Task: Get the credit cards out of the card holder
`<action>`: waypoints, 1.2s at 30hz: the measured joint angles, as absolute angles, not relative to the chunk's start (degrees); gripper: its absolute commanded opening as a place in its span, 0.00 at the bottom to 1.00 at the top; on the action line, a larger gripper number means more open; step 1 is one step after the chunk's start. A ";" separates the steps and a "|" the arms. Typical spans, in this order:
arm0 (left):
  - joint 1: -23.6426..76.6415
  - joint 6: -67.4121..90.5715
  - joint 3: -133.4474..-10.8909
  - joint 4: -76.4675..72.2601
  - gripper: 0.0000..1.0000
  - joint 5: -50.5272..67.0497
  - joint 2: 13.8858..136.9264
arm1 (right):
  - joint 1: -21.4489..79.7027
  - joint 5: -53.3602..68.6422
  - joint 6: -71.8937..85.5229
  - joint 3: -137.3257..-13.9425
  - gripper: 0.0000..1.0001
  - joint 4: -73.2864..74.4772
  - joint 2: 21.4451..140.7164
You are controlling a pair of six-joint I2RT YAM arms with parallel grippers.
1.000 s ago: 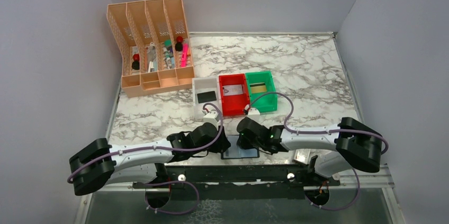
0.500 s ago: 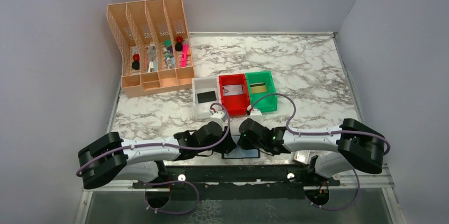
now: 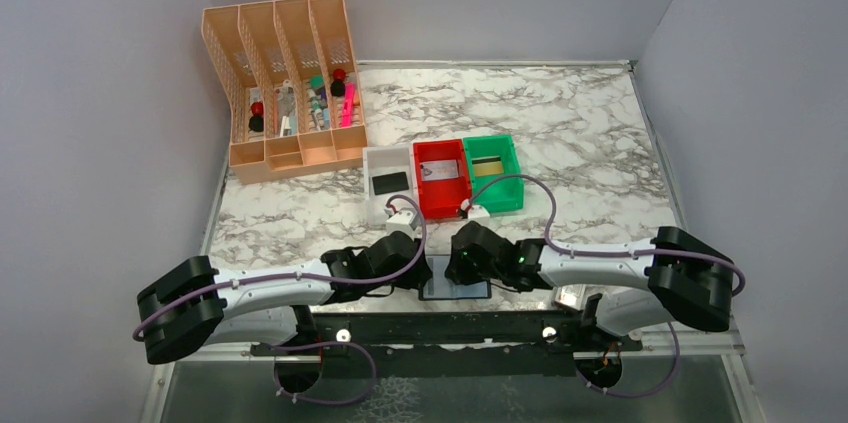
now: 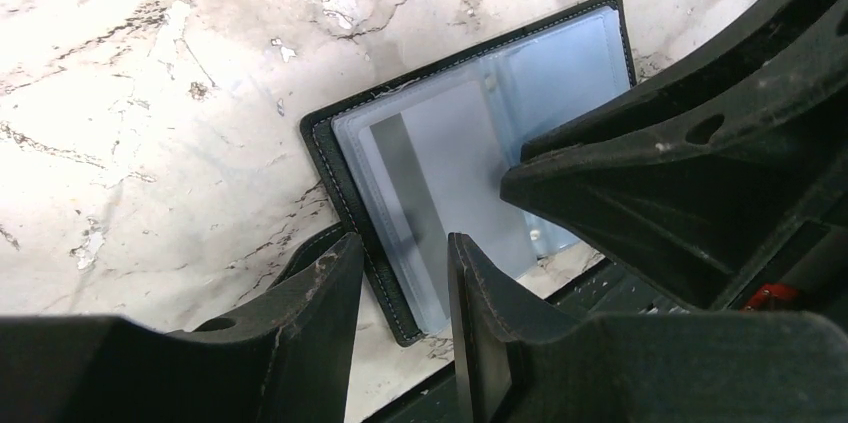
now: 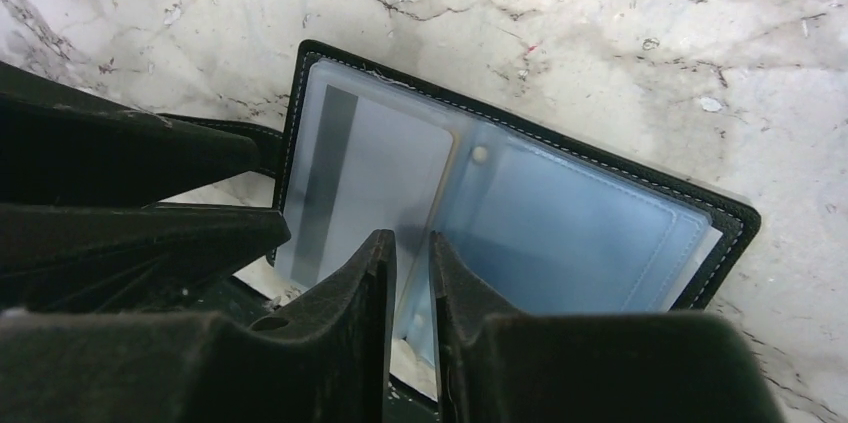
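Note:
The card holder [image 3: 455,290] lies open at the table's near edge, with blue-grey see-through pockets facing up [image 4: 470,163] [image 5: 570,228]. A whitish credit card with a grey stripe [image 4: 425,178] [image 5: 365,183] sits in its left pocket. My left gripper [image 3: 424,274] [image 4: 405,273] is open, with its fingers straddling the holder's left black edge. My right gripper [image 3: 456,269] [image 5: 412,263] is shut to a thin slit, with its tips over the holder's middle fold. A black card [image 3: 388,182], a whitish card [image 3: 443,170] and a yellowish card [image 3: 488,166] lie in the bins.
A white bin [image 3: 381,205], a red bin [image 3: 424,198] and a green bin [image 3: 515,178] stand in a row just beyond the grippers. A peach desk organiser [image 3: 285,83] stands at the back left. A small whitish case [image 3: 570,295] lies under the right arm. A black rail [image 3: 440,328] runs along the near edge.
Both grippers stay at the holder. The left arm swung slightly right, then back left. The right gripper edged a little forward. The holder has not visibly moved.

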State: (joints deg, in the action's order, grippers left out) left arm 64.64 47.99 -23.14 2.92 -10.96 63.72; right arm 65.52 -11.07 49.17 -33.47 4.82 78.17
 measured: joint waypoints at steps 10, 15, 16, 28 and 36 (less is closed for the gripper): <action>64.64 47.97 -23.14 2.83 0.40 -11.14 63.72 | 65.52 -10.48 48.95 -36.49 0.14 3.70 84.12; 64.64 47.97 -23.14 2.68 0.40 -11.11 63.72 | 65.28 -10.59 50.57 -35.83 0.04 2.00 84.47; 64.64 47.99 -23.14 2.66 0.40 -11.11 63.75 | 65.23 -10.61 50.92 -35.53 0.02 1.37 84.47; 64.64 48.40 -23.09 2.70 0.41 -11.25 63.53 | 61.65 -5.72 54.94 -27.70 0.01 -12.27 83.44; 64.64 48.88 -22.70 3.03 0.41 -12.14 61.45 | 58.30 0.08 57.12 -23.35 0.01 -20.64 83.74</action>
